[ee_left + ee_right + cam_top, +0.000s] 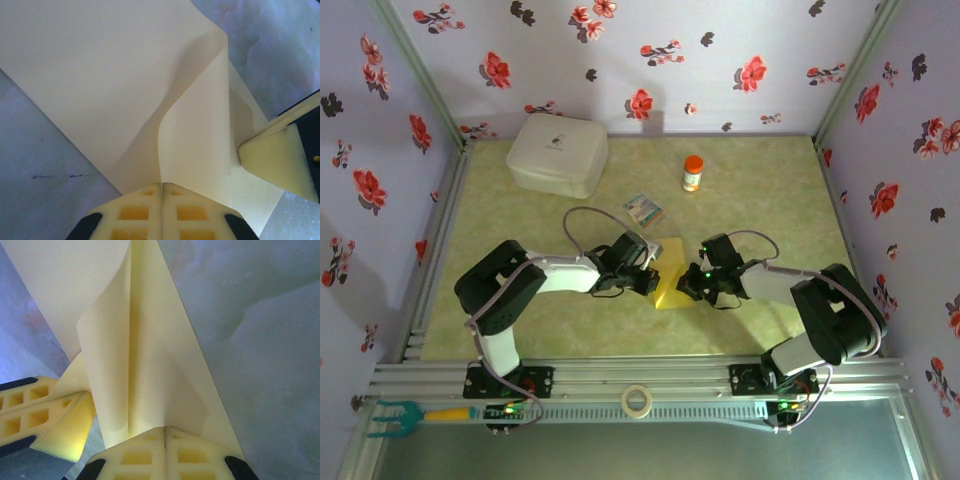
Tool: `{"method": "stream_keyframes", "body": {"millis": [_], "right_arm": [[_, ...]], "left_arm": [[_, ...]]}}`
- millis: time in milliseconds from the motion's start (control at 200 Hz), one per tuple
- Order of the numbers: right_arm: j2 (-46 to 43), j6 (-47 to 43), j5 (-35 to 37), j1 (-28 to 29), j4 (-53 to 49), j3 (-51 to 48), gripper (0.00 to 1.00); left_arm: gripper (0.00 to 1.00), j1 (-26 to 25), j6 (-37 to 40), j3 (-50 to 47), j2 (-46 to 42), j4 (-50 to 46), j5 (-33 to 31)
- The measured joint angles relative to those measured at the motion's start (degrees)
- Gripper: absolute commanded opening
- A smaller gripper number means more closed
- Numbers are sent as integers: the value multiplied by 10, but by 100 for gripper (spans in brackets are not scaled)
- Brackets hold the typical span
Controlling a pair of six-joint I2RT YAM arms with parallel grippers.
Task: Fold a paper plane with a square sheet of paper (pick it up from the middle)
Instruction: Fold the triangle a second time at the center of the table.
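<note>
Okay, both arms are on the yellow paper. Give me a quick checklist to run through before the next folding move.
1. Does the left gripper hold the square sheet of paper? Ok, jaws shut on it.
2. Does the right gripper hold the sheet? Ok, jaws shut on it.
3. Is the paper free of tears? Ok in what shows.
4. Is the fold pressed into a sharp crease? Not ok, the sheet bends in a soft curve.
5. Is there clearance between the two grippers? Cannot tell, their fingers sit very close.
6. Are the printed packet, the bottle and the white box off the sheet? Ok, all lie farther back.
</note>
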Motion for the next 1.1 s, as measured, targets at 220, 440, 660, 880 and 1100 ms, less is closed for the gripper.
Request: {"method": "stream_keyframes", "body": {"millis": [220, 440, 660, 880, 1100], "right_arm": [[0, -4, 0, 0, 0, 0, 1], [0, -9, 0, 0, 0, 0, 1], [0, -10, 0, 0, -1, 0, 1], [0, -10, 0, 0, -1, 0, 1], [0, -10, 0, 0, -1, 0, 1]], "left_arm": [[1, 0, 11, 0, 0, 0, 2], [1, 0, 13, 0, 0, 0, 2], [1, 0, 13, 0, 0, 0, 2], [1, 0, 18, 6, 0, -4, 3], [1, 0, 24, 13, 0, -15, 7]]}}
